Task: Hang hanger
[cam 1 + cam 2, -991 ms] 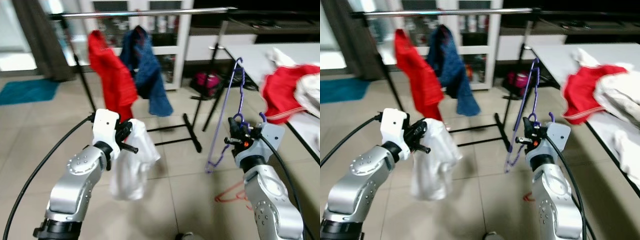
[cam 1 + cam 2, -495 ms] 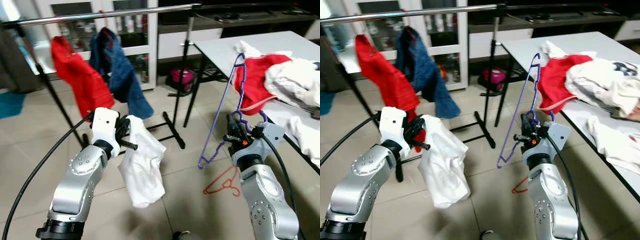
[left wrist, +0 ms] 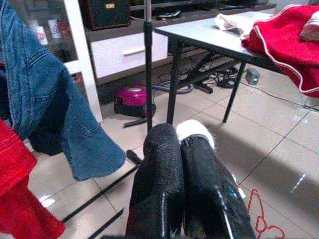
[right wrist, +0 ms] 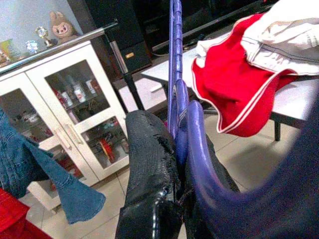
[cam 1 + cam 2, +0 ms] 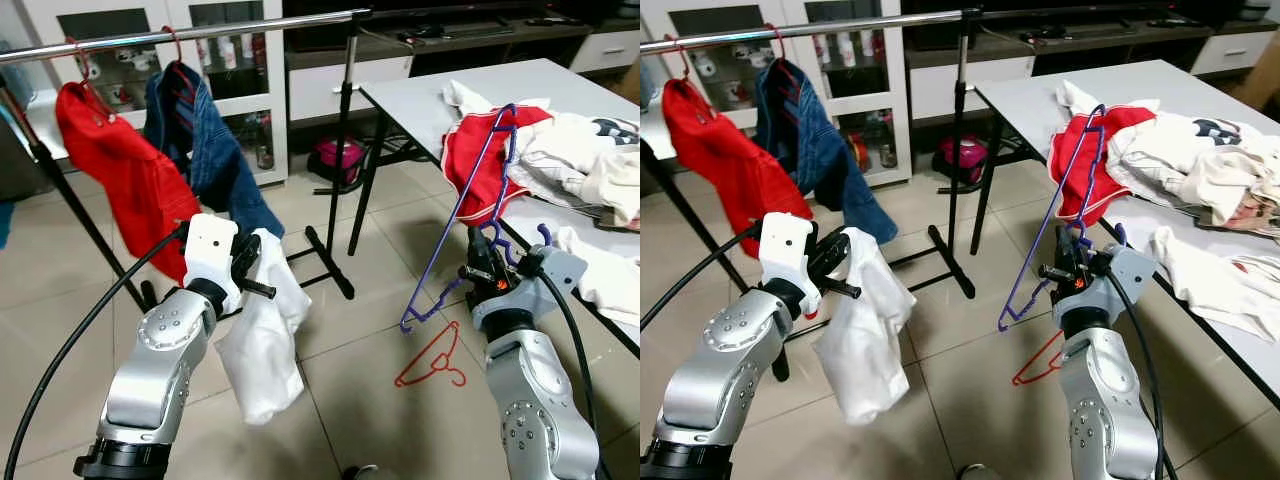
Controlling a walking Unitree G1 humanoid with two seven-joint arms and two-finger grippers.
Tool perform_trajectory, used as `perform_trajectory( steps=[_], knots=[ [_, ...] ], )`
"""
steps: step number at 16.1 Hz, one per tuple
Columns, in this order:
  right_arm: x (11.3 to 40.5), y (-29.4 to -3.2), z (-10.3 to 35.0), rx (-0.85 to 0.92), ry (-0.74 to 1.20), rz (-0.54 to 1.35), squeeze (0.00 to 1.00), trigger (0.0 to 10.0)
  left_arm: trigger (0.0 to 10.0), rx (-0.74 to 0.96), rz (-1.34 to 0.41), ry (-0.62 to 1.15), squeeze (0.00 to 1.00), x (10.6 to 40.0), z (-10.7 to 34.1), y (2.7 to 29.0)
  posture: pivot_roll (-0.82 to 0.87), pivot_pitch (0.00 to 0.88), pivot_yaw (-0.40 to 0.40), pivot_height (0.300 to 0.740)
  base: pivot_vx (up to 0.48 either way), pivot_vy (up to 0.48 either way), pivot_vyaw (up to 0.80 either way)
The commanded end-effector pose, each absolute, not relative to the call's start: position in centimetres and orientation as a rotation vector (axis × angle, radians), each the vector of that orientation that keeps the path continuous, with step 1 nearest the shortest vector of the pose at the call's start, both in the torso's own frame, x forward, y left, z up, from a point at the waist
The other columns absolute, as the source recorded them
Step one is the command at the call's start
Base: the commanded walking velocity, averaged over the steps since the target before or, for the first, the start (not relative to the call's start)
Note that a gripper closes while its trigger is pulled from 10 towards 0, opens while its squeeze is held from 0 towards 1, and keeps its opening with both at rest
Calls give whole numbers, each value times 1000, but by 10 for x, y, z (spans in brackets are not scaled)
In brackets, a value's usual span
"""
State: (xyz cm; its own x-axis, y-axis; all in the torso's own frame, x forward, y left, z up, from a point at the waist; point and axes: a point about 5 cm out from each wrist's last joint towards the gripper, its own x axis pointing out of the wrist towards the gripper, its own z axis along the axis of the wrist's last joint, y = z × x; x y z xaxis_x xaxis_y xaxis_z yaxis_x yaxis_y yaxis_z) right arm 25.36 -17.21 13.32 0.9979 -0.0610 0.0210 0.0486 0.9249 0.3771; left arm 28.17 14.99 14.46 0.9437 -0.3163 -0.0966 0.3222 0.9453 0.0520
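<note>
My right gripper is shut on a purple hanger, gripping it near its hook so the frame rises up and tilts left; in the right wrist view the purple hanger runs between the black fingers. My left gripper is shut on a white shirt that droops toward the floor. In the left wrist view the fingers are pressed together with a bit of white shirt at their tips. The clothes rail is at the back left, above and beyond my left gripper.
A red garment and a blue denim jacket hang on the rail. A red hanger lies on the tiled floor. A grey table at right holds a red garment and white clothes.
The camera has shifted, so the rail and table sit differently in view. The purple hanger has tilted a little to the right. Both grippers keep their holds.
</note>
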Motion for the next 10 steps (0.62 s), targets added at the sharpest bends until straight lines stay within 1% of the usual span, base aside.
perform_trajectory(
  steps=[1,3,5,7,10],
  knots=[
    [254,-173,136,384,-45,-67,0,10000,10000,79,-335,71,0,282,148,148,-118,0,-8,740,0,0,-800],
    [254,-173,135,379,-36,-69,0,10000,10000,80,-334,70,0,282,148,148,-117,0,-7,740,0,0,-800],
    [253,-169,134,396,-48,-20,0,10000,10000,80,-331,67,0,283,148,148,-116,0,-6,740,0,0,-800],
    [252,-169,134,395,-46,-40,0,10000,10000,79,-322,63,0,284,149,149,-117,0,-3,740,0,0,-800],
    [253,-169,133,377,-36,-44,0,10000,10000,93,-297,-11,0,286,153,148,-118,0,1,740,0,0,-800]
  ],
)
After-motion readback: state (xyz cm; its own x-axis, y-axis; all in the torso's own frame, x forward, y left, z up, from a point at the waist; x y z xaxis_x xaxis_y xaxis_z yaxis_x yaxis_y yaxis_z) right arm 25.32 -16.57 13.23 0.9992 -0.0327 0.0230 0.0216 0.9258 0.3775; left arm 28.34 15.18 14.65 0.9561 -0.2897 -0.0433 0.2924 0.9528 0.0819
